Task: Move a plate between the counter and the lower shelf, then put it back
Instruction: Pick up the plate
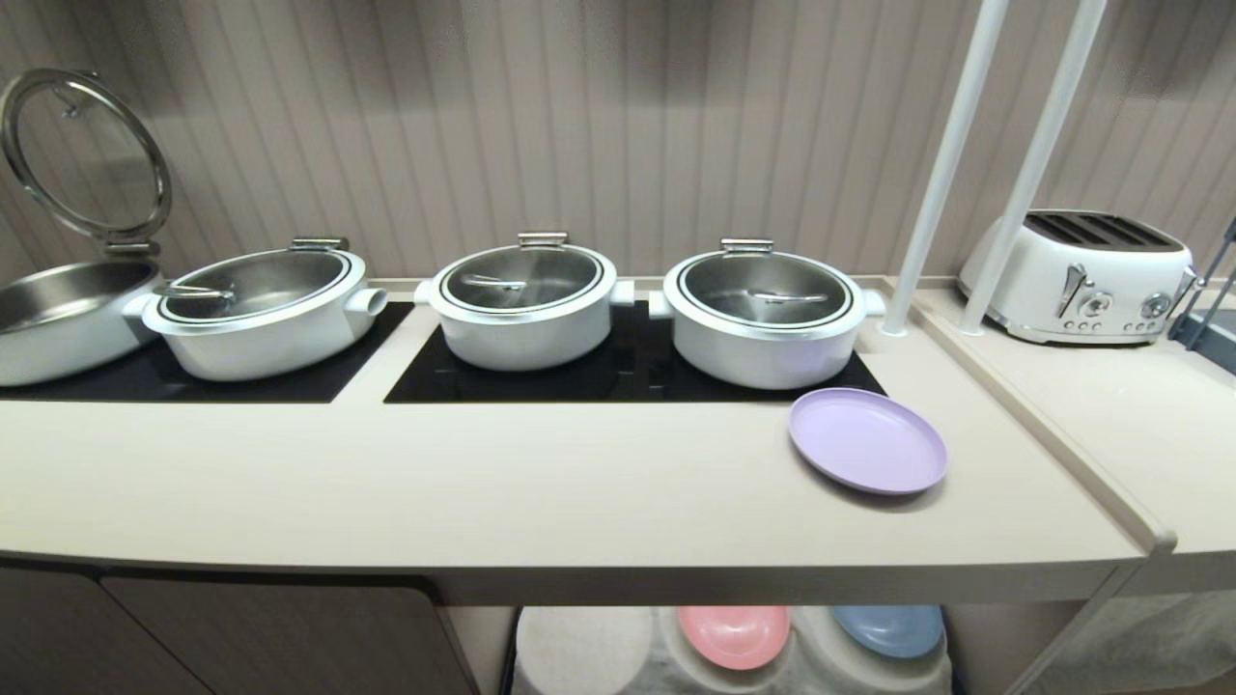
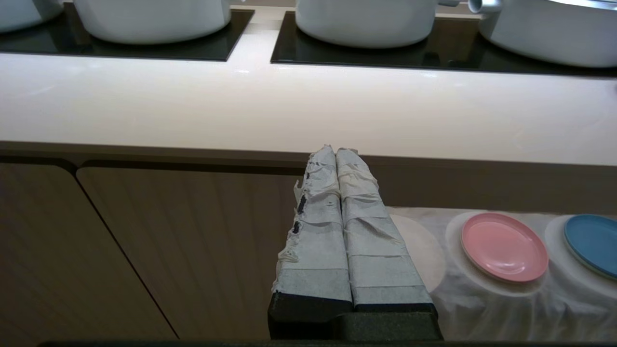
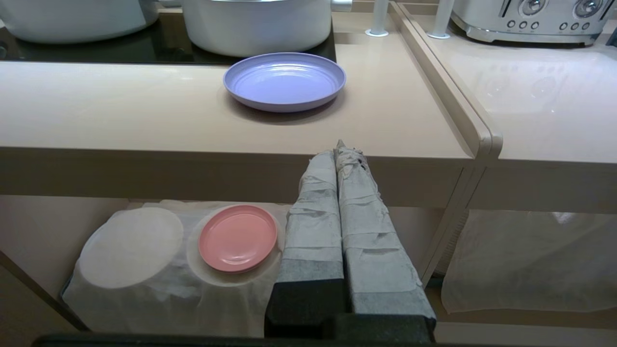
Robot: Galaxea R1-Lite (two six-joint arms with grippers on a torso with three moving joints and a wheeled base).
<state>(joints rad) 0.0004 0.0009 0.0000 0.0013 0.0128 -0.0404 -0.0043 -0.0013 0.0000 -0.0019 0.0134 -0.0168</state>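
Observation:
The lilac plate (image 1: 867, 440) lies flat on the beige counter (image 1: 483, 473), right of centre, just in front of the rightmost white pot; the plate (image 3: 284, 81) also shows in the right wrist view. Below the counter's front edge is the lower shelf (image 3: 159, 284), draped in white cloth over round mounds. Neither arm shows in the head view. My right gripper (image 3: 339, 148) is shut and empty, held in front of the counter's edge, short of the plate. My left gripper (image 2: 336, 150) is shut and empty too, level with the counter's edge further left.
Three lidded white pots (image 1: 526, 304) stand on black hob panels (image 1: 628, 372), and an open steel pan (image 1: 58, 309) at far left. A pink plate (image 1: 734, 634) and a blue plate (image 1: 888, 627) rest on the shelf mounds. Two white poles (image 1: 951, 164) and a toaster (image 1: 1081, 275) stand at the right.

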